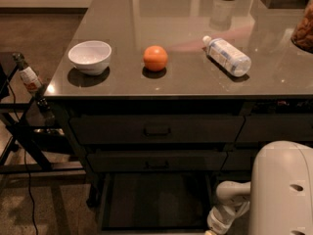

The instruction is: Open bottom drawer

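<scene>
The bottom drawer (156,199) is pulled out of the dark three-drawer stack under the table. Its dark flat tray shows from above, and its front and handle lie below the picture's lower edge. My gripper (211,230) hangs at the end of the white wrist at the drawer's front right corner, mostly cut off by the lower edge. My white arm (282,190) fills the lower right corner.
Above the open drawer are two shut drawers (156,129) (156,163). The grey tabletop (171,13) holds a white bowl (89,56), an orange (155,58) and a lying plastic bottle (227,56). A black stand with a small bottle (28,75) is at the left.
</scene>
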You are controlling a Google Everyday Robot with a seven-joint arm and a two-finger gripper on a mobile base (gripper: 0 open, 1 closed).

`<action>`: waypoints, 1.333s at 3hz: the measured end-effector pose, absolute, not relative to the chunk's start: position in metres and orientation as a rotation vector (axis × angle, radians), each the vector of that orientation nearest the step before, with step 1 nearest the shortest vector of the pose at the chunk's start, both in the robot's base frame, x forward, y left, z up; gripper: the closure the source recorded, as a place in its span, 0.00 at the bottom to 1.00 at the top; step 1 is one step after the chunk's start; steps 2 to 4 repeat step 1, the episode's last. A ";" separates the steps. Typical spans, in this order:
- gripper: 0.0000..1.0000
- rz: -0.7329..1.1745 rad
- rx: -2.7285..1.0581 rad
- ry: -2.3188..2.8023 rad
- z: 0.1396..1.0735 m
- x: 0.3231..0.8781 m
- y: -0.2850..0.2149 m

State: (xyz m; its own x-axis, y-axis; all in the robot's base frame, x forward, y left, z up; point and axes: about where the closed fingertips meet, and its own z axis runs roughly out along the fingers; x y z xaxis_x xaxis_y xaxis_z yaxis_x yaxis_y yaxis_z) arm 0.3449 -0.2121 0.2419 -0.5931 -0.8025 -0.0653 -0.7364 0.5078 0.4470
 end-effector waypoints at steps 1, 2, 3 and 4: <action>0.00 -0.659 1.331 -2.595 0.242 0.344 -0.213; 0.00 -0.659 1.331 -2.595 0.242 0.344 -0.213; 0.00 -0.659 1.331 -2.595 0.242 0.344 -0.213; 0.00 -0.659 1.331 -2.595 0.242 0.344 -0.213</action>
